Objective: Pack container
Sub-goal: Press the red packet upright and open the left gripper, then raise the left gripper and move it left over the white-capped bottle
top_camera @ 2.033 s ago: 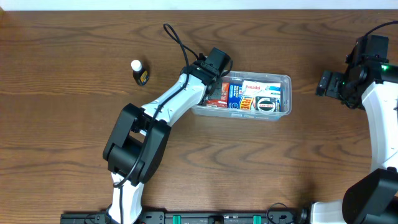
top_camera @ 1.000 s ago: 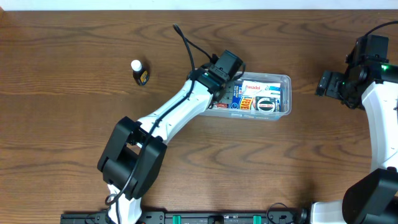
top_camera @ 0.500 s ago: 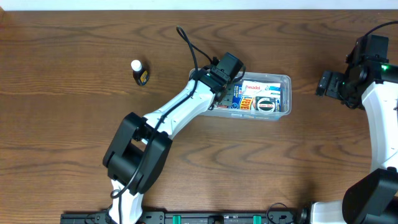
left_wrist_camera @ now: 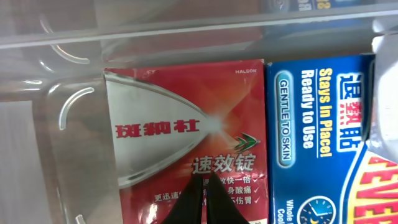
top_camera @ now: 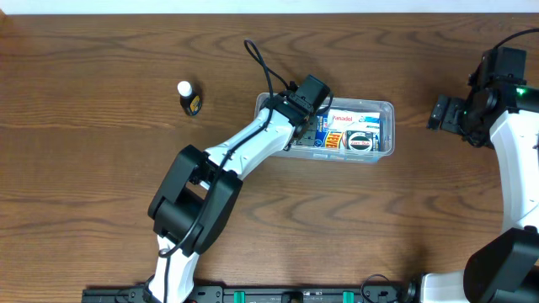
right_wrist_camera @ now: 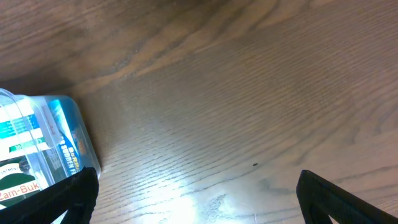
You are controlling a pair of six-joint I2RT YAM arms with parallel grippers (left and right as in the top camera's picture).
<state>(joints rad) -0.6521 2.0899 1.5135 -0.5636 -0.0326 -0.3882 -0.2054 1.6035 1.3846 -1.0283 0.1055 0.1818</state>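
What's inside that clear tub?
The tub holds a red box, a blue box, a white Panadol box and a round tin. From above, the left arm hides its left end; anything under the boxes is covered.

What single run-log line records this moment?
left gripper: shut, over red box in container | right gripper: open, empty | bottle: outside container

Left hand [left_wrist_camera: 204, 190] closed; right hand [right_wrist_camera: 198, 182] wide open.

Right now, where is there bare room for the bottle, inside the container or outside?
Inside the container, only a bare strip between the red box and its end wall; the rest is packed. Outside, the table is bare in front of the container and left of the bottle.
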